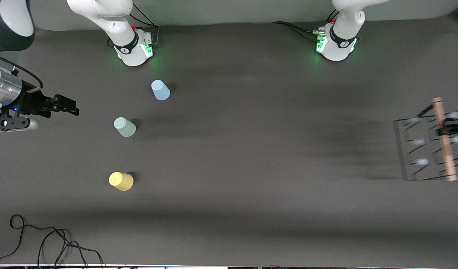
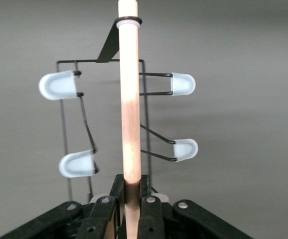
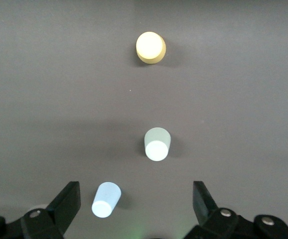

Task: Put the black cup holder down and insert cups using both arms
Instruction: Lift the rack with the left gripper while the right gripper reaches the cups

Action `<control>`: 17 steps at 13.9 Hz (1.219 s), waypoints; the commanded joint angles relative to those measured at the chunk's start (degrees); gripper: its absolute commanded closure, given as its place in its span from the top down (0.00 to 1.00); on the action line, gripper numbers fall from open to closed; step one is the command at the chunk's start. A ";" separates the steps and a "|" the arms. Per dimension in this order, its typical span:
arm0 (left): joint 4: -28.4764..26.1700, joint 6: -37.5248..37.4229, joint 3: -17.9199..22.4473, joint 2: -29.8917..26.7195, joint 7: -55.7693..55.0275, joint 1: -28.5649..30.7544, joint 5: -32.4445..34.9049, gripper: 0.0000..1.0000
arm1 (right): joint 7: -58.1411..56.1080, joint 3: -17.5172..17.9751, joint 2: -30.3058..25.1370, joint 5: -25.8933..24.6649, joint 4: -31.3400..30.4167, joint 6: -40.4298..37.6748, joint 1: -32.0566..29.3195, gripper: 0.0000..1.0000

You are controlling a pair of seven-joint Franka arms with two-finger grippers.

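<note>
My left gripper (image 1: 445, 130) is shut on the light wooden rod (image 2: 129, 99) of the black cup holder (image 1: 419, 149), which hangs over the left arm's end of the table. Its pale-tipped pegs (image 2: 59, 84) stick out to both sides of the rod. Three cups stand upside down toward the right arm's end: light blue (image 1: 160, 90) nearest the bases, pale green (image 1: 125, 127) in the middle, yellow (image 1: 121, 181) nearest the front camera. My right gripper (image 1: 70, 106) hangs open and empty, high beside the cups. Its wrist view shows the blue (image 3: 106, 199), green (image 3: 157, 144) and yellow (image 3: 150, 47) cups far below.
The table wears a dark grey cover (image 1: 251, 168). A loose black cable (image 1: 45, 239) lies at the near edge toward the right arm's end. The two green-lit arm bases (image 1: 135, 48) (image 1: 335, 43) stand along the edge farthest from the front camera.
</note>
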 commanded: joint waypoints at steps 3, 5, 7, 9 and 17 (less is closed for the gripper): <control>8.34 2.06 -6.84 7.46 -43.02 -26.25 0.82 0.00 | -3.51 -0.78 3.44 1.57 -7.39 14.88 4.01 1.00; 8.25 2.06 -6.84 7.11 -42.49 -25.89 0.73 0.00 | -3.51 -0.78 3.53 1.57 -7.13 14.88 4.01 1.00; 8.25 2.06 -6.84 7.02 -42.49 -25.54 0.73 0.00 | -3.51 -0.78 3.61 1.57 -7.04 14.88 4.01 1.00; 8.08 2.06 -6.84 7.02 -42.49 -25.54 0.73 0.00 | -3.51 -0.78 3.61 1.57 -7.04 14.88 4.01 1.00; 8.08 2.06 -6.84 7.02 -42.49 -25.54 0.65 0.00 | -3.25 -0.78 6.42 1.57 -7.22 19.53 4.10 1.00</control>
